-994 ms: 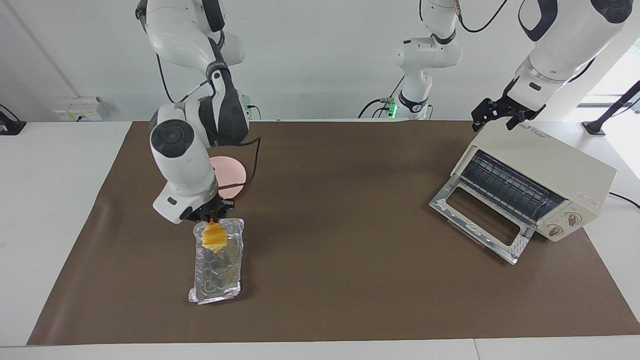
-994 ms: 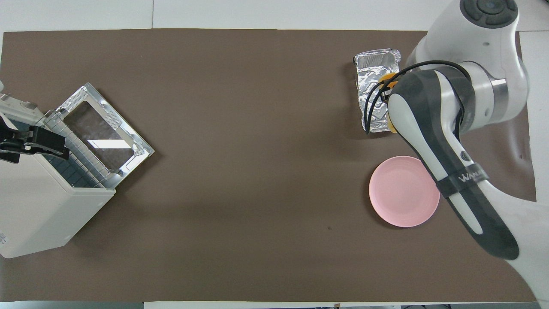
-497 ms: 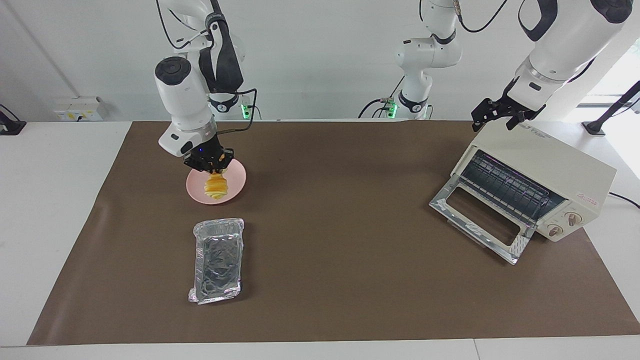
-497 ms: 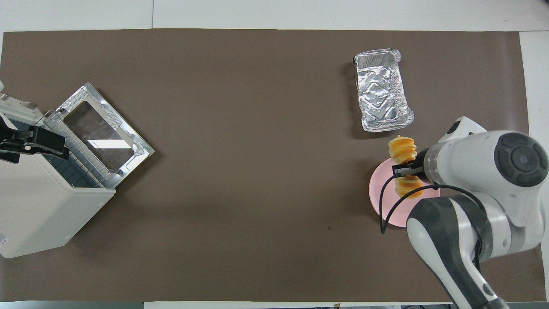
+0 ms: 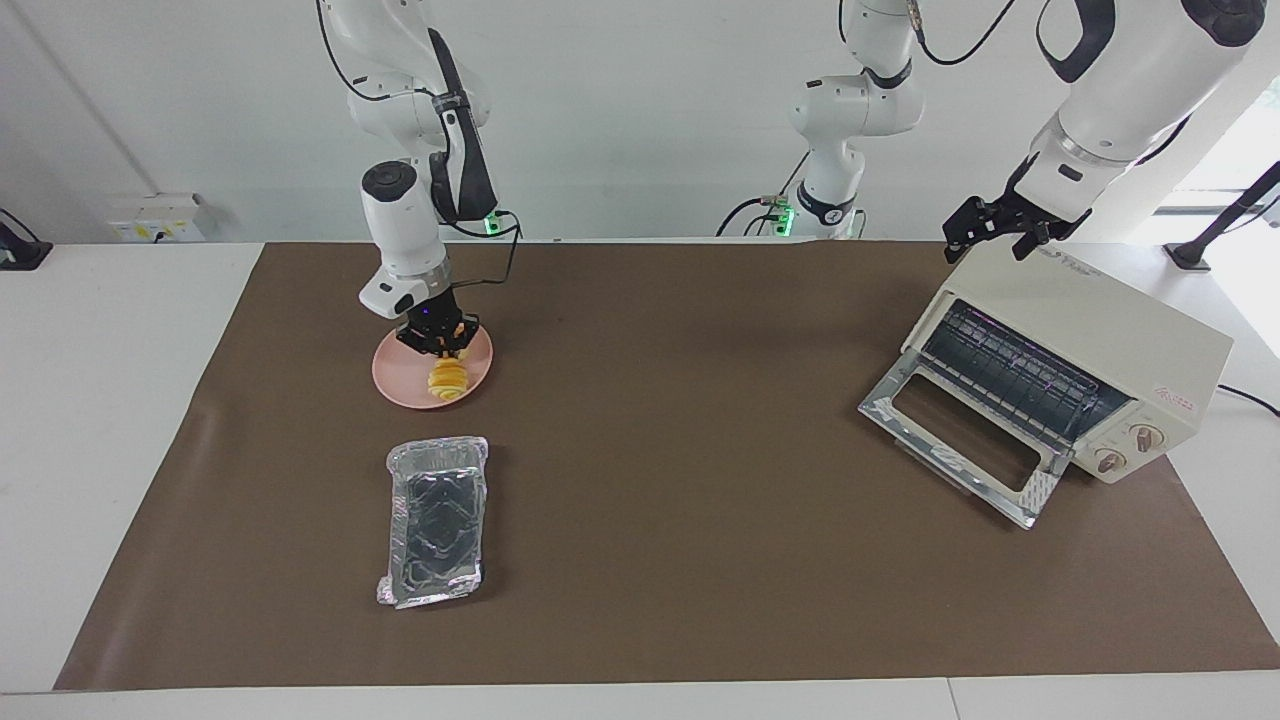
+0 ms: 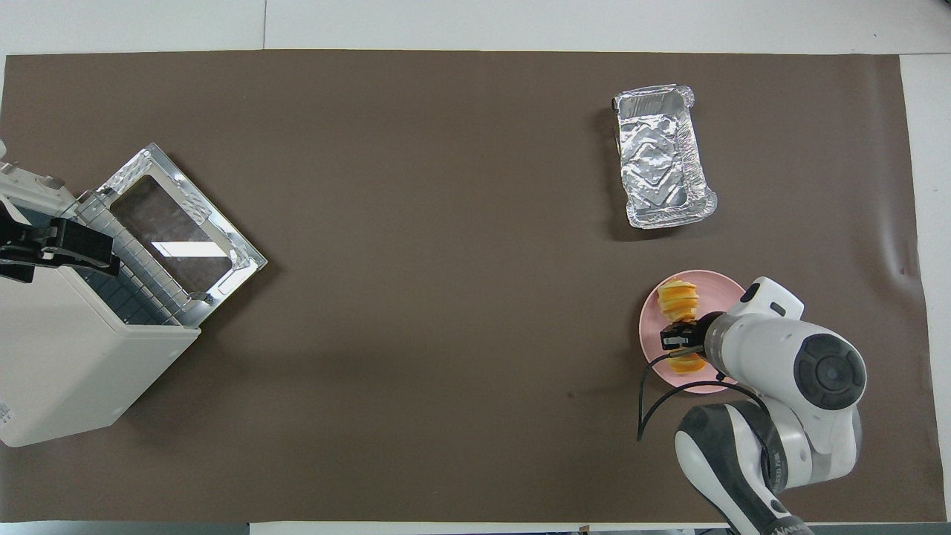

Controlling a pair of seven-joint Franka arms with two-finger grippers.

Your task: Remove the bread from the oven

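— golden bread (image 5: 447, 380) sits low over the pink plate (image 5: 395, 378), with my right gripper (image 5: 436, 341) clenched around its middle. is it down yet?

— i judge it's touching or nearly so; its underside looks to meet the plate in the facing view, but i can't tell for certain. the loaf lies about flat.

— so what worries you?

— if i let go, it could roll toward the plate's rim – the end nearest the foil tray (image 5: 436, 520) is already close to the edge in the overhead view (image 6: 677, 291). the ridged segments might also catch on the fingers (image 6: 673, 342) as they part, dragging the loaf with them.

— and the plate itself?

— light, i'd guess. pressing down too hard at one side could tip it or skid it on the tabletop (image 5: 680, 560).

— the left side?

— left gripper (image 5: 993, 228) waits at the top rear edge of the oven (image 5: 1100, 330), its door (image 5: 960, 440) hanging open; those fingers are parted wide. if that arm shifts, it could nudge the oven.
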